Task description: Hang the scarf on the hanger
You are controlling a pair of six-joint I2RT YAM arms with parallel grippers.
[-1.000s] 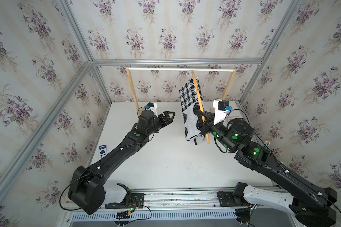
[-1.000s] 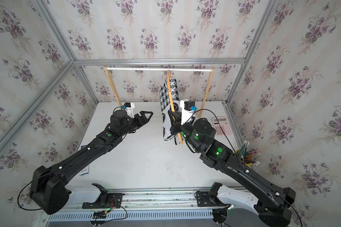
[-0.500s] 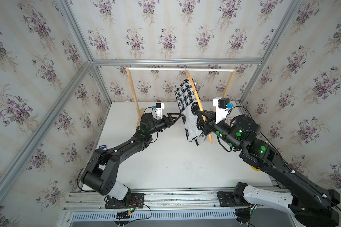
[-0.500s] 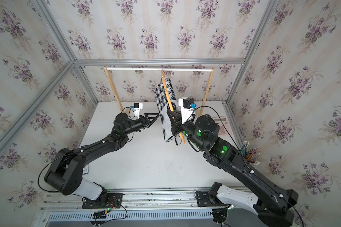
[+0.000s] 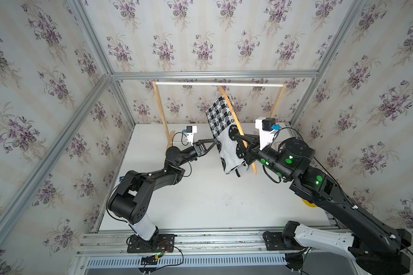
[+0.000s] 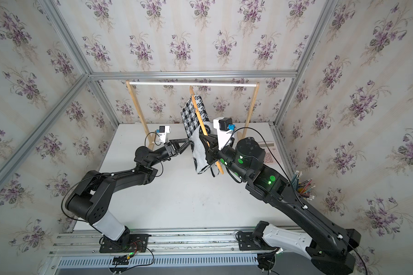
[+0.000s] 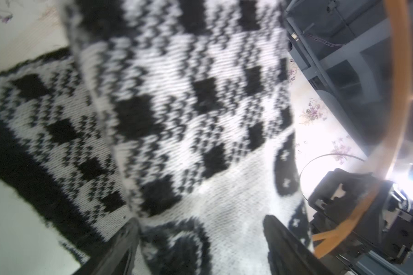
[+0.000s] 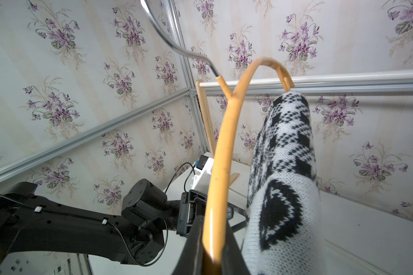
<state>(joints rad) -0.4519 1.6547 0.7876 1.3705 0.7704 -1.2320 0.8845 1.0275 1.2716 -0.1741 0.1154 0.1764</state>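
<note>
The hanger (image 5: pixel 231 112) (image 6: pixel 199 116) is held up in the air, tilted, with my right gripper (image 5: pixel 240 138) (image 6: pixel 204 138) (image 8: pixel 212 221) shut on its curved wooden arm (image 8: pixel 224 142). Its metal hook (image 8: pixel 177 47) points up, toward the rack's rod. The scarf (image 5: pixel 224 133) (image 6: pixel 193 121) (image 8: pixel 286 166) is draped over the hanger's crossbar and hangs down in both top views. My left gripper (image 5: pixel 215 141) (image 6: pixel 188 142) (image 7: pixel 200 220) is open, its fingers (image 7: pixel 129 238) spread against the scarf's light smiley-face part (image 7: pixel 224 202).
A wooden rack with a white rod (image 5: pixel 219 83) stands at the back of the white table (image 5: pixel 200 202). A calculator (image 6: pixel 270 152) and a cup of pencils (image 6: pixel 303 185) sit at the table's right side. Patterned walls enclose the table.
My left arm has reached right until its open fingers meet the scarf. The right gripper has tilted the hanger and scarf slightly leftward.
</note>
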